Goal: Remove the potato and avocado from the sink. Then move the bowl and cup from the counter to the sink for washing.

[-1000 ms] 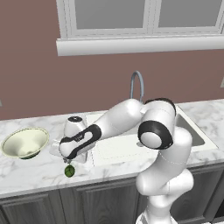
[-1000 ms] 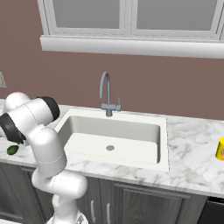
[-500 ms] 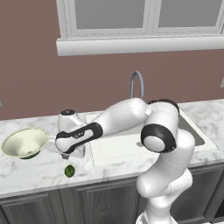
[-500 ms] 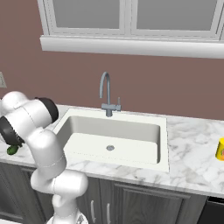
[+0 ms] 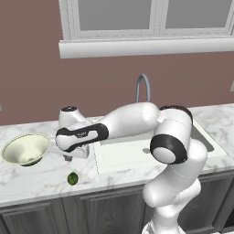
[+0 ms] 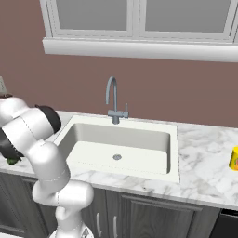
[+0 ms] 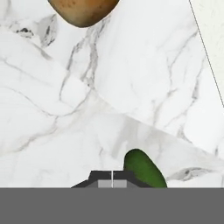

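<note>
Marble surface (image 5: 41, 176): tool (image 7: 112, 178) pinched together, empty, avocado (image 7: 143, 169) just beside it, potato (image 7: 83, 11) ahead. Bowl (image 5: 26, 149) near: rigid, probably light; pinch rim.

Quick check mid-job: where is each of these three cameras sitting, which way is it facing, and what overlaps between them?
Left base view: behind the arm's left, facing the counter, bowl, avocado; arm reaches left.
Right base view: behind its right, facing the sink, faucet, cup; arm at left.
Hand view: on the hand, facing down at marble, potato, avocado; shut gripper at bottom.
Shared: both base views show sink and faucet.
</note>
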Robot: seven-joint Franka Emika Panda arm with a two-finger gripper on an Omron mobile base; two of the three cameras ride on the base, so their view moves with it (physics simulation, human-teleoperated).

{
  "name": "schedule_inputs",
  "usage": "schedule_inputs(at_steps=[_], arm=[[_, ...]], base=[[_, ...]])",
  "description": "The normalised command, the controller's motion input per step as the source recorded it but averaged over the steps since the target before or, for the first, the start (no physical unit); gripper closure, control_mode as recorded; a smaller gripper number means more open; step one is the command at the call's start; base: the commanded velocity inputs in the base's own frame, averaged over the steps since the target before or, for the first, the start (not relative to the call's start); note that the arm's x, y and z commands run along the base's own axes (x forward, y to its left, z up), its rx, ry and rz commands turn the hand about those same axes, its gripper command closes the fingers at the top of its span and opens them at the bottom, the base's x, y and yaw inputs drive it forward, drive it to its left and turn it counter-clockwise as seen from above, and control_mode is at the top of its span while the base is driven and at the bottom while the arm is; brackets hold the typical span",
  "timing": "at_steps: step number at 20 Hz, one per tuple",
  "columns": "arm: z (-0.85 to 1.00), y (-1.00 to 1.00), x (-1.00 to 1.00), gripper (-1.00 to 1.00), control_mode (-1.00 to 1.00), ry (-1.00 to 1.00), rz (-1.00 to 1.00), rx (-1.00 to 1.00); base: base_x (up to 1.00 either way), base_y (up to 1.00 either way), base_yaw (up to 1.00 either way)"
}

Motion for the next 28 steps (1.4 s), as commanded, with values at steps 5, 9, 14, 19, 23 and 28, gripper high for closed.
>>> schedule_inputs(at_steps=[5,9,14,19,23,28], arm=[[0.29,0.0,0.0,-1.0,-1.0,0.02,0.0,-0.01],[0.29,0.01,0.02,-1.0,-1.0,0.01,0.0,0.0],[0.31,0.01,0.03,-1.0,-1.0,0.0,0.0,0.0],[0.25,0.08,0.07,-1.0,-1.0,0.0,0.0,0.0],[0.09,0.21,0.17,-1.0,-1.0,0.0,0.0,0.0],[0.0,0.27,0.23,-1.0,-1.0,-0.02,0.0,0.0]], base=[[0.0,0.0,0.0],[0.0,0.0,0.0],[0.0,0.0,0.0],[0.0,0.0,0.0],[0.0,0.0,0.0],[0.0,0.0,0.0]])
